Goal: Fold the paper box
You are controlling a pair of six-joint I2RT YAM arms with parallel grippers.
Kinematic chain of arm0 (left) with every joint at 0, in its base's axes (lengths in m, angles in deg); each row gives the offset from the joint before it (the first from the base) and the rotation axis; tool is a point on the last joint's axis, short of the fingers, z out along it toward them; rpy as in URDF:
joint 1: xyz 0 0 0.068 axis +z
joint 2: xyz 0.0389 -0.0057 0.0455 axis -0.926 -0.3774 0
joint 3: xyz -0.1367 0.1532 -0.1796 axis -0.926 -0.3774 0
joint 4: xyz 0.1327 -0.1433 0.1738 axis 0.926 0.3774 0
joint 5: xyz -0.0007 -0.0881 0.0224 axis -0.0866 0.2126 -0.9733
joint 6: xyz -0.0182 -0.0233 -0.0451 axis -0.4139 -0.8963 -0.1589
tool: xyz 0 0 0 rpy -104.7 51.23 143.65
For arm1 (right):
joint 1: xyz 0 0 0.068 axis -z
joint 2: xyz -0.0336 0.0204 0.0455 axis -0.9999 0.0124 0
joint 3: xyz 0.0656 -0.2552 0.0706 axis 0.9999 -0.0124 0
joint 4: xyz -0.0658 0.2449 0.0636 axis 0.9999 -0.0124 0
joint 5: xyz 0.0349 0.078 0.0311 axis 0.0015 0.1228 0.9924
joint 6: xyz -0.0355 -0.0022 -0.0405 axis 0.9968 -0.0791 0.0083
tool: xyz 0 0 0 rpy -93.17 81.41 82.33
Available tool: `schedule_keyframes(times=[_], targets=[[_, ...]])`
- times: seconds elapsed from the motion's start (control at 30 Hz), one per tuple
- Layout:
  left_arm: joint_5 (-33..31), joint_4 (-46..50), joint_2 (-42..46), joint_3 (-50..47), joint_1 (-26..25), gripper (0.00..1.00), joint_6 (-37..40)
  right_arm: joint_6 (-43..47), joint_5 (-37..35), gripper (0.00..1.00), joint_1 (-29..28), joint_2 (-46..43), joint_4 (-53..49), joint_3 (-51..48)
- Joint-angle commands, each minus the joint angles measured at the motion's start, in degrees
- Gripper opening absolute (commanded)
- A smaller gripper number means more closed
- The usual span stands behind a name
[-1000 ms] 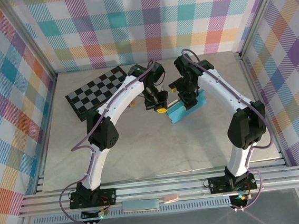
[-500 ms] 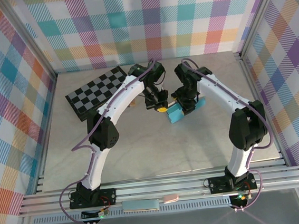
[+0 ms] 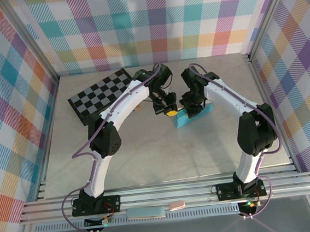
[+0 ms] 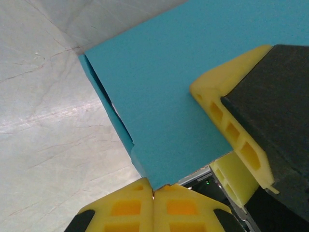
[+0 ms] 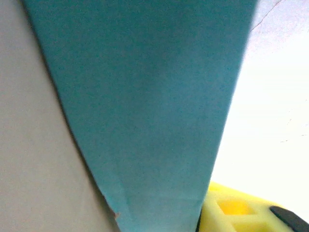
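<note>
The paper box (image 3: 191, 116) is a flat turquoise card box held up above the middle of the table. In the left wrist view its broad face (image 4: 164, 96) shows with a dark open slit along the left edge. My left gripper (image 3: 169, 113) is shut, its yellow tips (image 4: 154, 193) touching the box's near corner. My right gripper (image 3: 193, 106) straddles the box's left part, one finger (image 4: 227, 125) on the top face and the other below the edge. In the right wrist view the box (image 5: 145, 106) runs between the jaws beside one yellow finger (image 5: 236, 208).
A black-and-grey checkerboard (image 3: 100, 94) lies at the back left. Plaid walls close in three sides. An aluminium rail (image 3: 168, 194) runs along the front, with a small turquoise strip (image 3: 145, 212) below it. Bare table (image 3: 164, 153) lies in front of the box.
The right gripper's jaws have narrowed around the box's end. The right gripper has moved down slightly.
</note>
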Motion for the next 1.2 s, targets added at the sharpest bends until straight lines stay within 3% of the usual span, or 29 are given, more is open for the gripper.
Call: schedule_keyframes(times=[0.0,0.67,1.17], targets=[[0.93,-6.27,2.03,-2.45,-0.11,0.00,-4.01,-1.39,1.46,0.37,0.08,-0.32,-1.32,-0.63],[3.15,-3.03,1.75,-2.38,0.07,0.00,-2.32,-0.02,5.74,0.31,2.69,3.83,-4.70,3.74],[9.87,-5.80,1.79,-4.59,2.62,0.00,-3.98,1.07,7.78,0.31,3.53,5.14,-4.81,4.43]])
